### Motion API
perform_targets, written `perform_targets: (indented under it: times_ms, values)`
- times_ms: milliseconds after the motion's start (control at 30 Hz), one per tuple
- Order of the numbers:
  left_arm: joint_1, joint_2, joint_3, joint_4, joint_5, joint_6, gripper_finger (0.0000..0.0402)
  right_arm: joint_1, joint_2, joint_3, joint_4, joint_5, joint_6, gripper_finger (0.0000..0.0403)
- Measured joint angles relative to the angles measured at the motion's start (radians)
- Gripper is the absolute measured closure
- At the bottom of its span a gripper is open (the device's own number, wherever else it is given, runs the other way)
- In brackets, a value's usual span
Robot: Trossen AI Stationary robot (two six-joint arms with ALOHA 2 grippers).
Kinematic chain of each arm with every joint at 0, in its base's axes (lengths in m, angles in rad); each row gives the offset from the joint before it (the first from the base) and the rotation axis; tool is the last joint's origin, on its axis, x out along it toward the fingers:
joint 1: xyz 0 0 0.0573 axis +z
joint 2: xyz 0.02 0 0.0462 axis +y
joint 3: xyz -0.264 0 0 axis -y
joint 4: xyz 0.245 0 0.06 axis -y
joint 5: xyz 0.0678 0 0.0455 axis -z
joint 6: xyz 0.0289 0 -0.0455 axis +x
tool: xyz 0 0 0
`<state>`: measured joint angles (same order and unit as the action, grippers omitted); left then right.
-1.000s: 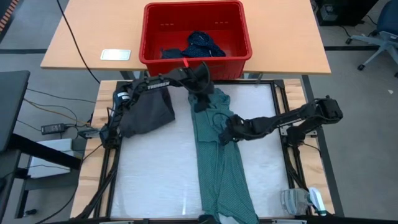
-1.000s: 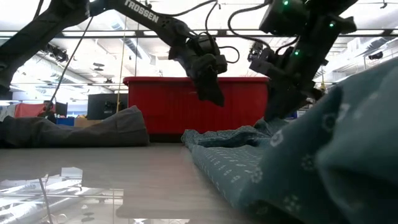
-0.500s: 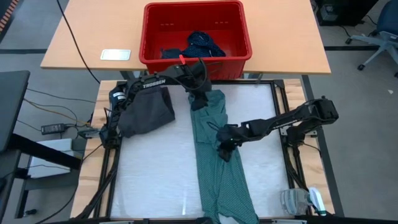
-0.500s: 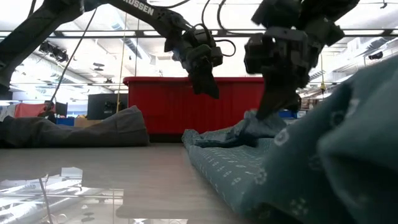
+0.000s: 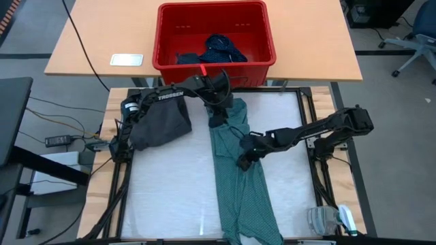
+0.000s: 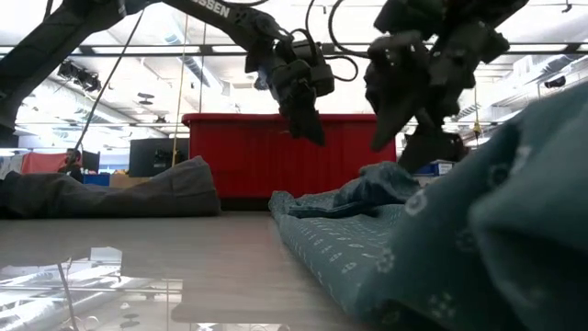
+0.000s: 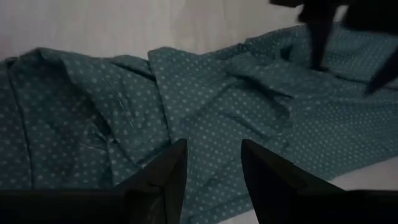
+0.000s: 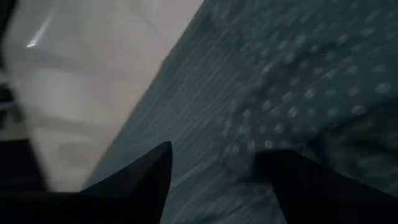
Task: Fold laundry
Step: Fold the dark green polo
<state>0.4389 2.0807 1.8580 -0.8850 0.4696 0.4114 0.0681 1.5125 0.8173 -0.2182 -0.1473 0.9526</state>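
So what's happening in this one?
Laundry folding, mid-way. A teal dotted shirt lies stretched along the table. The right end effector hangs open just above the shirt's middle, holding nothing. The left end effector hovers over the shirt's far end, fingers apart and empty. A charcoal grey piece sits folded at the table's left, and dark garments wait in the red basket.
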Motion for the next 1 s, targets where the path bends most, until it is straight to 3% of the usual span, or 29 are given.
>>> perform_targets:
  times_ms: [167, 367, 467, 533, 833, 1000]
  values:
    - [0.002, 0.063, 0.000, -0.005, -0.001, 0.003, 0.0247, 0.001, -0.045, 0.000, -0.021, -0.129, 0.068, 0.0134]
    - [0.004, 0.163, 0.000, 0.006, -0.016, 0.012, 0.0247, 0.022, -0.073, 0.000, -0.072, 0.013, 0.079, 0.0145]
    - [0.020, 0.196, -0.002, 0.014, -0.113, 0.002, 0.0247, 0.033, -0.073, 0.000, -0.136, 0.032, 0.074, 0.0151]
    - [0.040, 0.198, -0.002, 0.014, -0.092, -0.014, 0.0248, 0.048, -0.076, 0.000, -0.160, 0.040, 0.051, 0.0155]
    - [0.060, -0.018, 0.014, -0.069, -0.050, -0.075, 0.0274, 0.178, -0.167, 0.000, -0.188, 0.111, -0.017, 0.0159]
    - [-0.054, -0.134, 0.014, -0.214, 0.042, -0.110, 0.0278, 0.284, -0.215, 0.000, -0.210, 0.065, -0.154, 0.0159]
